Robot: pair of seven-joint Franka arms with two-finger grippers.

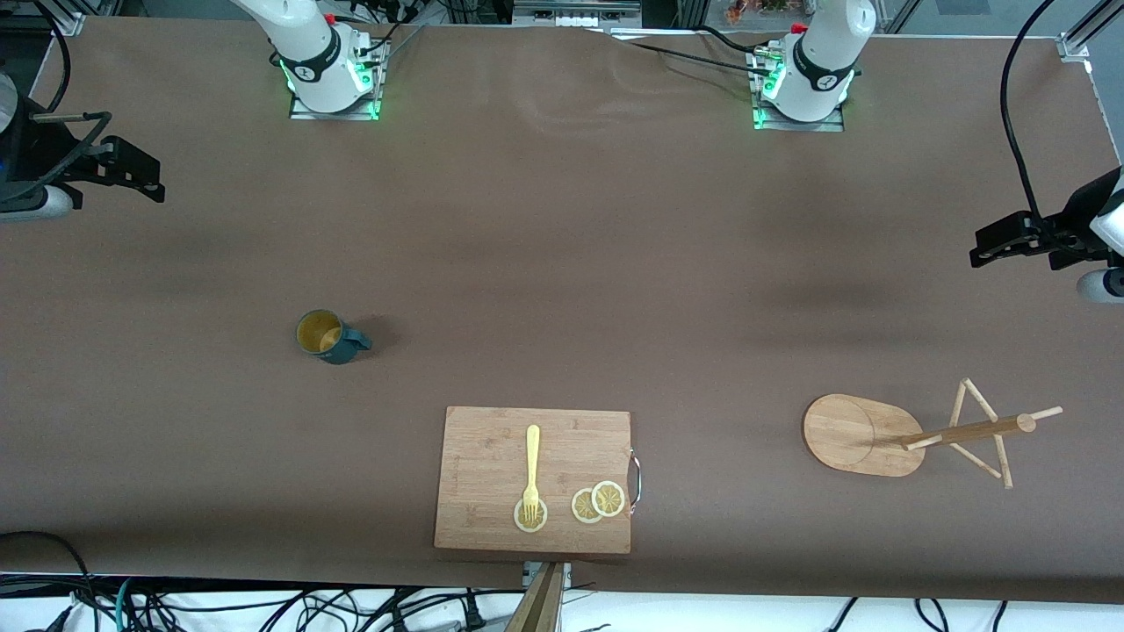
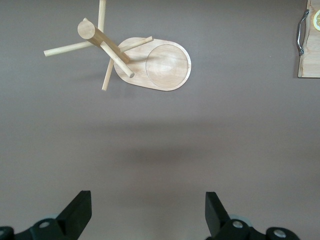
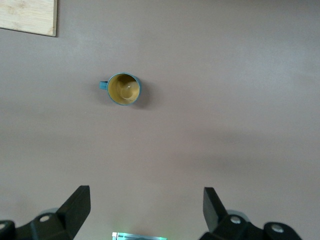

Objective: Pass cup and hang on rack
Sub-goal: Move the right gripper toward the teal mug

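From the front camera you see the brown desk [image 1: 562, 246] with the small dark teal ribbed cup [image 1: 327, 336] standing upright toward the right arm's end, its yellowish-tan inside showing and its loop handle pointing to about 4 o'clock. The light wooden rack with an oval base [image 1: 865, 434] stands toward the left arm's end; its central post leans toward 3 o'clock in this view, with thin pegs fanning off it. Between the two, and nearer to the camera, lies a rectangular bamboo cutting board [image 1: 492, 448] with a metal handle on its edge toward the rack. On the board rest a yellow plastic fork [image 1: 532, 470] and three lemon slices [image 1: 597, 502]; the fork's tines sit on one slice. The right pincer [image 1: 132, 171] hangs over the desk's edge at the right arm's end, and the left pincer [image 1: 1010, 241] over the edge at the left arm's end; both arms wait, well apart from the cup and rack.

In the left wrist view your left pincer [image 2: 147, 212] is spread wide and holds nothing, above bare desk, with the rack [image 2: 167, 67] at about 12 o'clock from it.

In the right wrist view your right pincer [image 3: 145, 210] is likewise spread wide and unloaded, with the cup [image 3: 123, 89] upright at about 12 o'clock.
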